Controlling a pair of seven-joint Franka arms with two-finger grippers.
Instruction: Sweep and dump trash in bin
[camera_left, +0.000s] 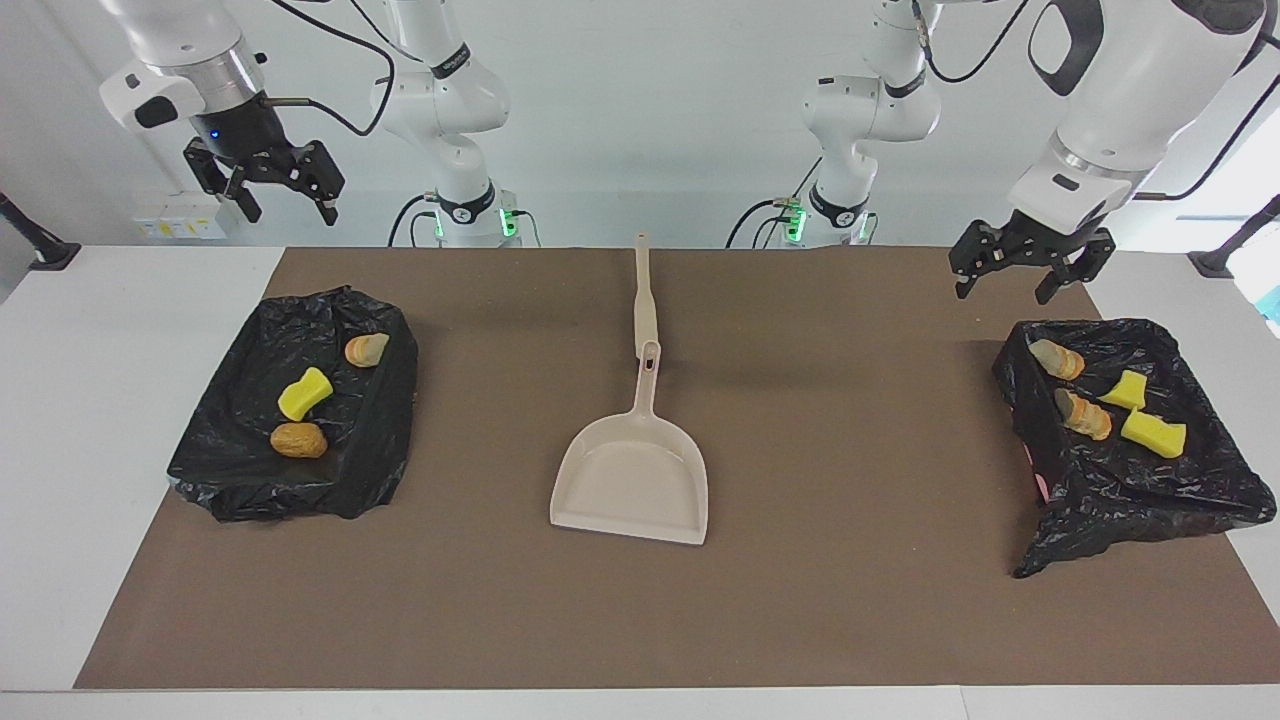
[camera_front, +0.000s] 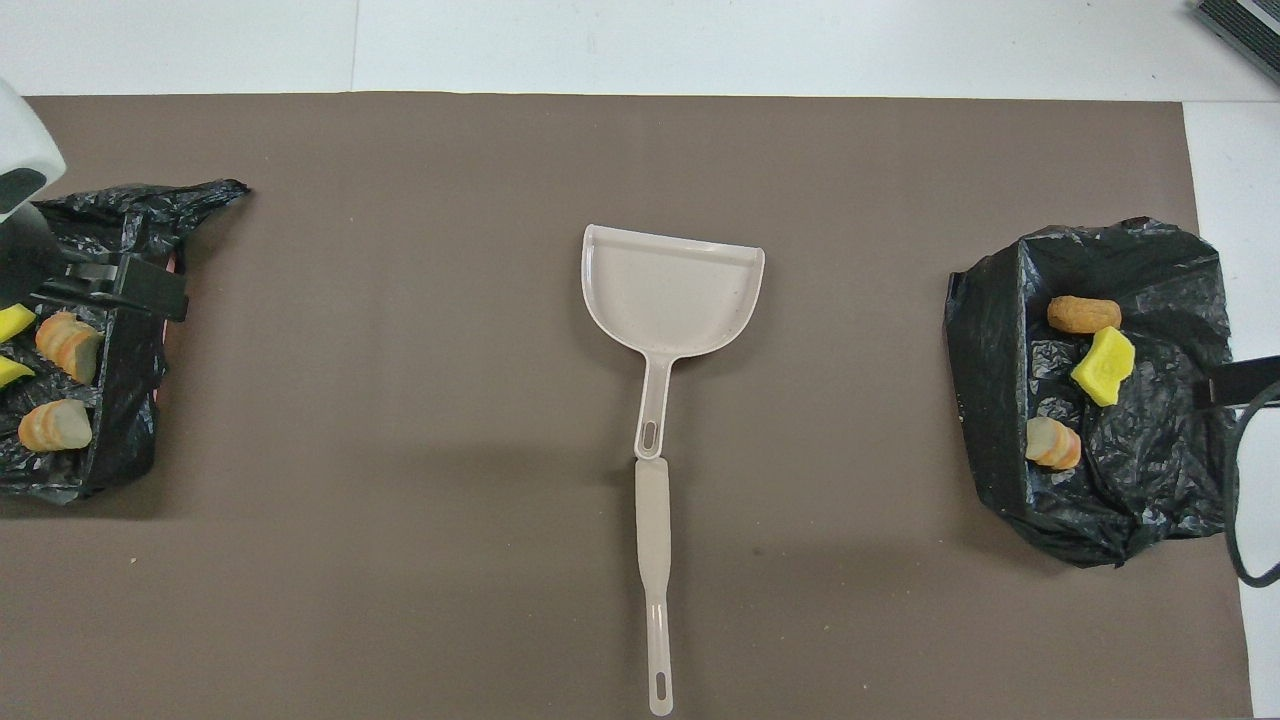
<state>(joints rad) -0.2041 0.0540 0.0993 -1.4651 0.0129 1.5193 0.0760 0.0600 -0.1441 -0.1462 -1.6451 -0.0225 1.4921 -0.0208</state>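
Note:
The trash lies in two bins lined with black bags. The bin at the right arm's end holds a yellow-green sponge and two bread chunks. In the other bin, at the left arm's end, lie two yellow sponges and two bread chunks. My left gripper hangs open and empty, raised over that bin's edge; in the overhead view the left gripper shows partly. My right gripper waits open and empty, high above the right arm's end of the table.
A beige dustpan lies mid-mat, its handle pointing toward the robots. A beige brush lies in line with that handle, nearer to the robots. A brown mat covers the table between the bins.

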